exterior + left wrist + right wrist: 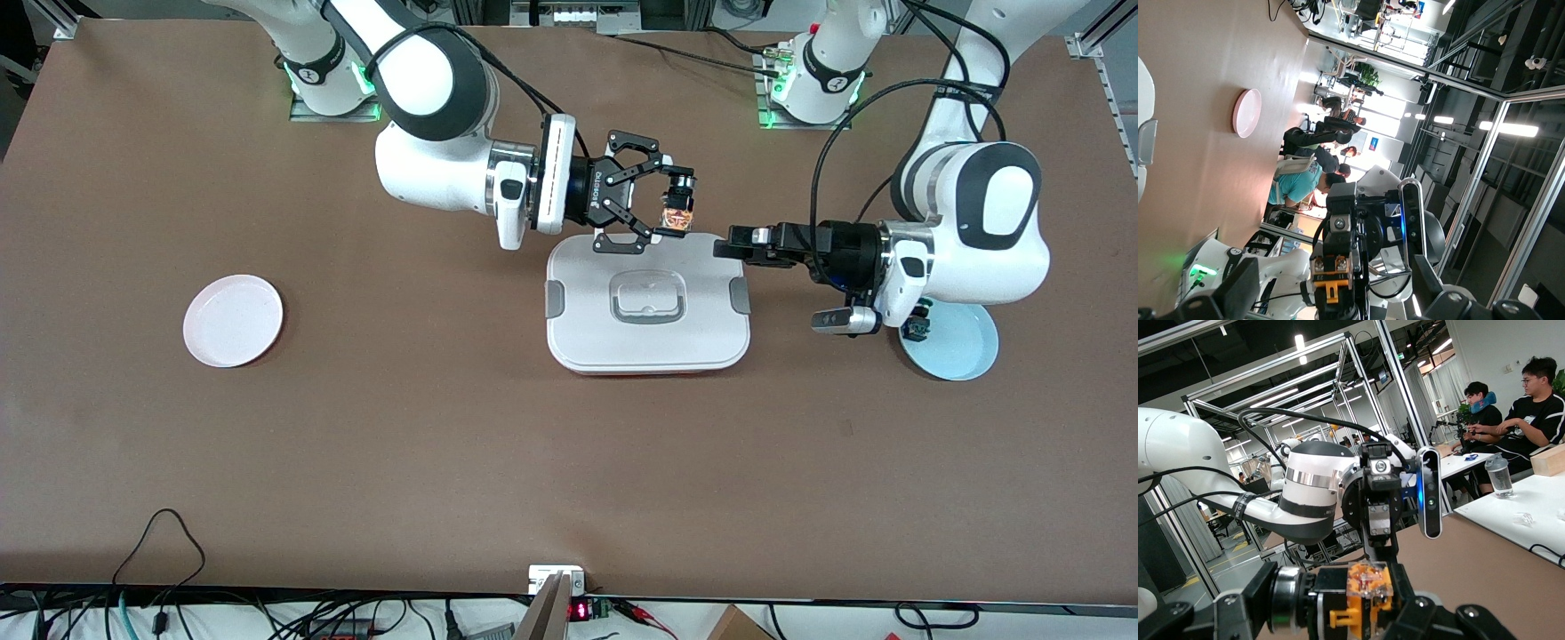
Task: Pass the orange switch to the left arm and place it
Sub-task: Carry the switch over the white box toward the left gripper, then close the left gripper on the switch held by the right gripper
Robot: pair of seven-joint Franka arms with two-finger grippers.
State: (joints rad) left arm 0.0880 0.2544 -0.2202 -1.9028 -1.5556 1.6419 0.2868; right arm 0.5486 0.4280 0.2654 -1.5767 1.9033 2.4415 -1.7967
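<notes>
Two claws face off over the box (648,298): right claw (680,206) clamps the switch (678,216) above its base-side edge, left claw (731,246) spread wide nearby, so line up and keep both high.

White box (648,342), orange-black switch (678,212), brown table (444,444).

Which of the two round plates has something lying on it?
The pale blue plate under the left arm's wrist: a small dark component sits at its edge. The pink plate, toward the right arm's end, is bare.
</notes>
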